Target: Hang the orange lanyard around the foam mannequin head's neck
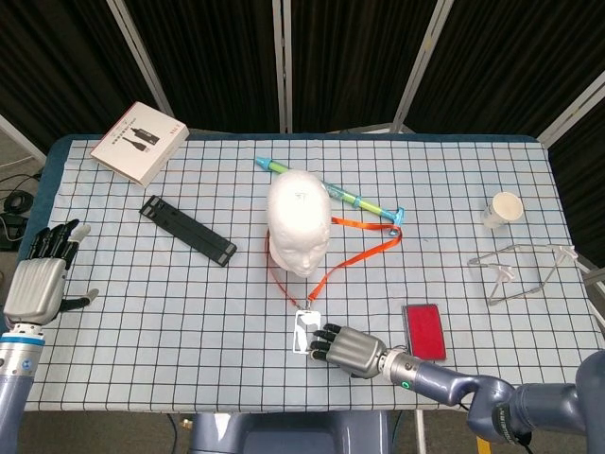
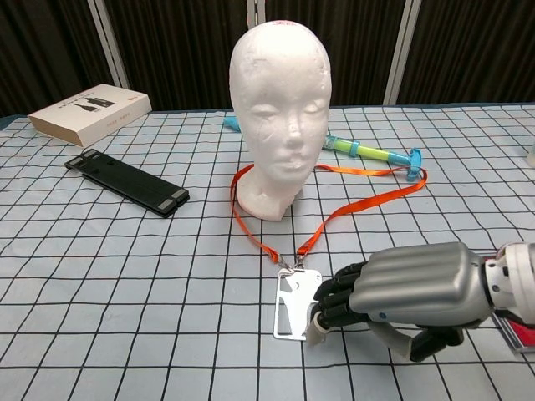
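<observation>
On the checked table (image 1: 142,284), the orange lanyard (image 2: 355,205) loops the foam mannequin head (image 2: 280,109) mid-table, while the right hand (image 2: 401,288), fingers curled, touches the right side of the badge holder (image 2: 297,305) near the front edge; left hand (image 1: 38,279) idles spread.

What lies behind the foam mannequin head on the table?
Behind the foam head lies a teal pen-like tool, its middle hidden by the head. The orange lanyard passes behind the neck there too; that stretch is covered.

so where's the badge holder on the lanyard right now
The badge holder lies flat on the table in front of the mannequin head, with the right robot hand touching its right side.
</observation>
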Controlling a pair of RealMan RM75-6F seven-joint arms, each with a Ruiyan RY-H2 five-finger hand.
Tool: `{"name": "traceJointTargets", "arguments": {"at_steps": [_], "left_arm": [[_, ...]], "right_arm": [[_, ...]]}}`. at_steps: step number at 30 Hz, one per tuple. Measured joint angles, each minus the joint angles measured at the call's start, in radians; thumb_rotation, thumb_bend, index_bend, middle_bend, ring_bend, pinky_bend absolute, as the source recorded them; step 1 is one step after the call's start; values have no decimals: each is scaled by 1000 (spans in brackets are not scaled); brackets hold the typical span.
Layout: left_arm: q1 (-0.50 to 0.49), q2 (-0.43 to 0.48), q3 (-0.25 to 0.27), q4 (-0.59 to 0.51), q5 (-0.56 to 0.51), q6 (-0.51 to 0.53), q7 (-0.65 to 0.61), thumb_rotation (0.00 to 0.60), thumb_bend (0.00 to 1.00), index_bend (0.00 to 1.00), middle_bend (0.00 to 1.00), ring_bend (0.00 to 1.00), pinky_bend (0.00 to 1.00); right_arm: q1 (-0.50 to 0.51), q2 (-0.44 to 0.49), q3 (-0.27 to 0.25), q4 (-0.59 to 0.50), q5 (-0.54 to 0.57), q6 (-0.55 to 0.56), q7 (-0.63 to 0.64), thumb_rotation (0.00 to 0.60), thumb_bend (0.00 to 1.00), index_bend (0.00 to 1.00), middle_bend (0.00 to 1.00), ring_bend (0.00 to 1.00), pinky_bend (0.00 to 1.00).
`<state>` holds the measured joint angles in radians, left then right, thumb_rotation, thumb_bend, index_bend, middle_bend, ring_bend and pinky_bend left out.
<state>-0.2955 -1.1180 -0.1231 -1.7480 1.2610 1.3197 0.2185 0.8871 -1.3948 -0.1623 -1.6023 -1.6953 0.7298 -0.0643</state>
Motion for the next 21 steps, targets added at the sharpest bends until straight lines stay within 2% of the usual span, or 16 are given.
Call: {"name": "traceJointTargets", "arguments": {"at_steps": [7,13,17,21], "left_arm": [[1,-2,0,1,0,0,1,600,197,0,0,0,0],[5,-1,2,1,5,3,-1,600,197,0,0,0,0],[13,2,6,-3,16,15,-3,600,197,0,0,0,0],[27,5,15,-11,38,39,-4,600,197,0,0,0,0]], "right_arm": [[-7,70,-14,-30,-63,70,-8,600,1000,213,169,78,139],[-34,172,-29,-57,-117,175,-32,600,1000,213,172,78,149],[-84,251,-40,-65,-140,284,-46,600,990,214,172,78,152],[-154,308,-44,-57,-148,413,-52,600,931,214,168,78,150]]}}
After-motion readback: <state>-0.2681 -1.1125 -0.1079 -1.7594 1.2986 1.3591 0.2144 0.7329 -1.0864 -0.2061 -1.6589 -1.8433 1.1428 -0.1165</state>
